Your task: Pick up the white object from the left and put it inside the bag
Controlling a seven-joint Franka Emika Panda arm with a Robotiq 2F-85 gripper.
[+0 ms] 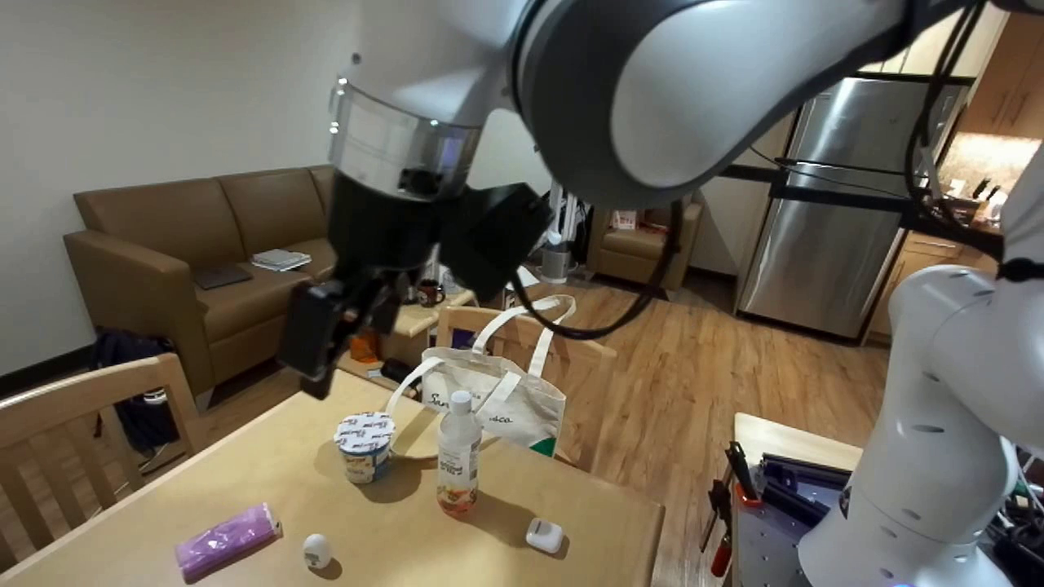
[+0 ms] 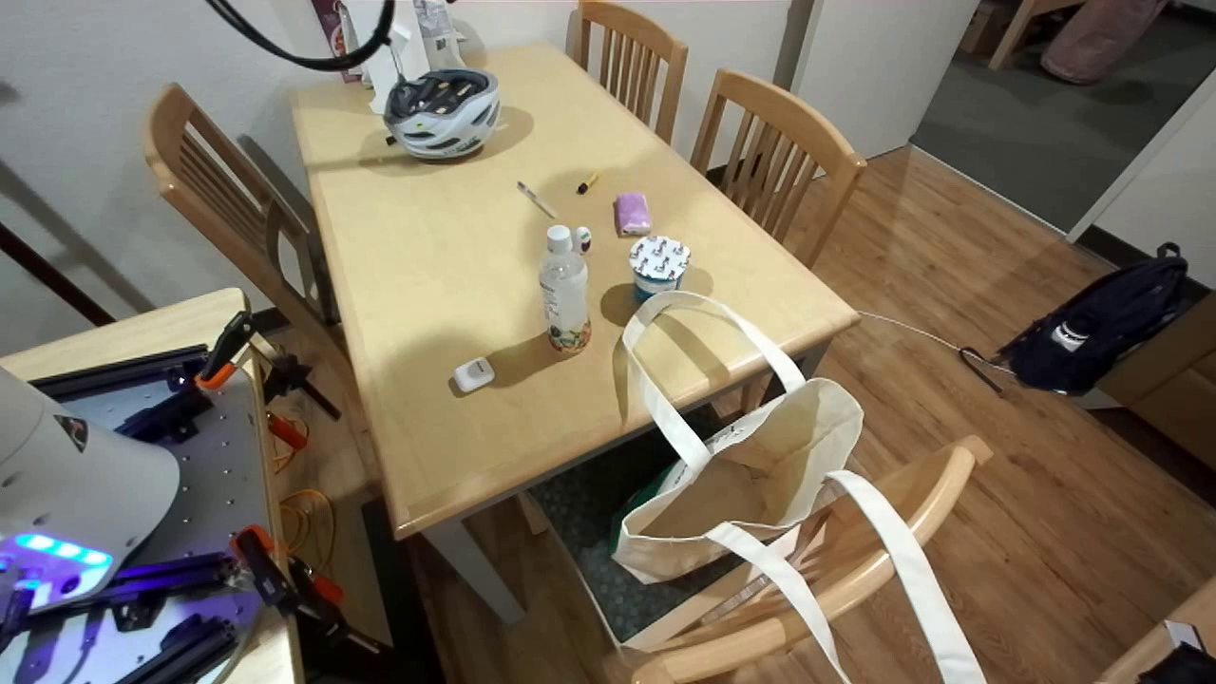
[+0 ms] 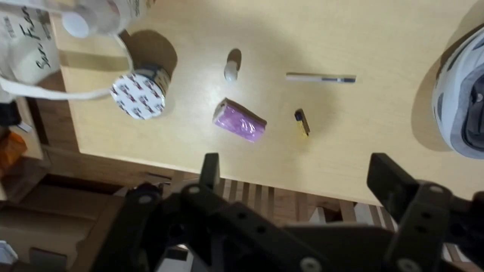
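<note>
The white object [image 1: 317, 551] is a small egg-shaped whitish item standing on the table. In an exterior view the white object [image 2: 582, 239] is partly behind the clear bottle. In the wrist view the white object [image 3: 231, 71] lies above the purple packet. The bag [image 1: 506, 399] is a whitish tote with two tall loop handles; in an exterior view the bag [image 2: 655, 560] sits open on a chair at the table end. The wrist view shows part of the bag [image 3: 30, 49] at top left. My gripper [image 3: 294, 162] is wide open and empty, high above the table, apart from everything.
On the table stand a clear bottle [image 2: 565, 294], a lidded cup [image 1: 364, 447], a purple packet [image 3: 240, 122], a flat white block [image 1: 544, 536], a pen [image 3: 320, 78], a yellow marker [image 3: 301, 122] and a helmet [image 2: 443, 114]. Chairs surround the table [image 2: 437, 456]. A bag handle reaches over the table edge near the cup.
</note>
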